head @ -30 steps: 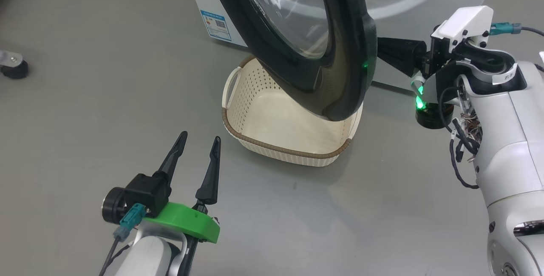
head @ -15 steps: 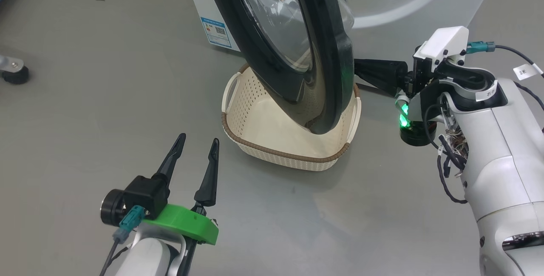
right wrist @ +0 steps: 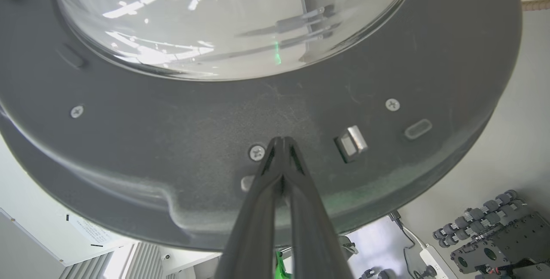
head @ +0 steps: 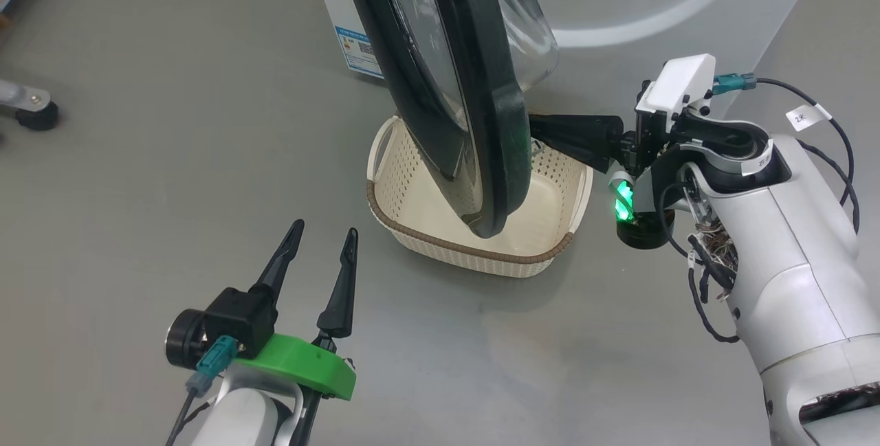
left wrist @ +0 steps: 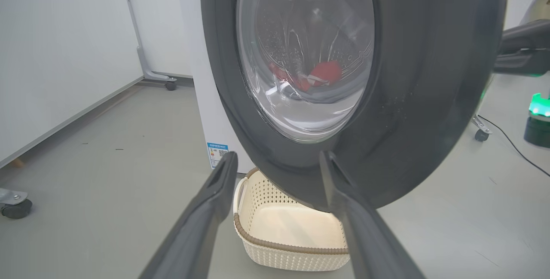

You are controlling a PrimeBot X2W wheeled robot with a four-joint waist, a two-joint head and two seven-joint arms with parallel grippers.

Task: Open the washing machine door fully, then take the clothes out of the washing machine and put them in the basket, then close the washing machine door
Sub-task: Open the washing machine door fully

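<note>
**Door partway open, right gripper on its inner side**

The washing machine door [head: 495, 137] stands swung partway out from the washing machine [head: 653, 13]. Its bottom rim hangs right over the basket [head: 474, 257], which sits on the floor [head: 172, 157] just in front of the machine. The right gripper [right wrist: 281, 141] is pinched together on nothing, tips against the door's inner rim between a screw [right wrist: 257, 152] and the metal latch [right wrist: 351, 142]. The left gripper [head: 324, 229] is spread wide, holding nothing, over the floor near the basket. The red clothes [left wrist: 326, 72] show in the drum through the glass.

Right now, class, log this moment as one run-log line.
door: part open | right gripper: shut, tips at door's inner face | left gripper: open, empty | basket: empty, below door | clothes: in washer
</note>
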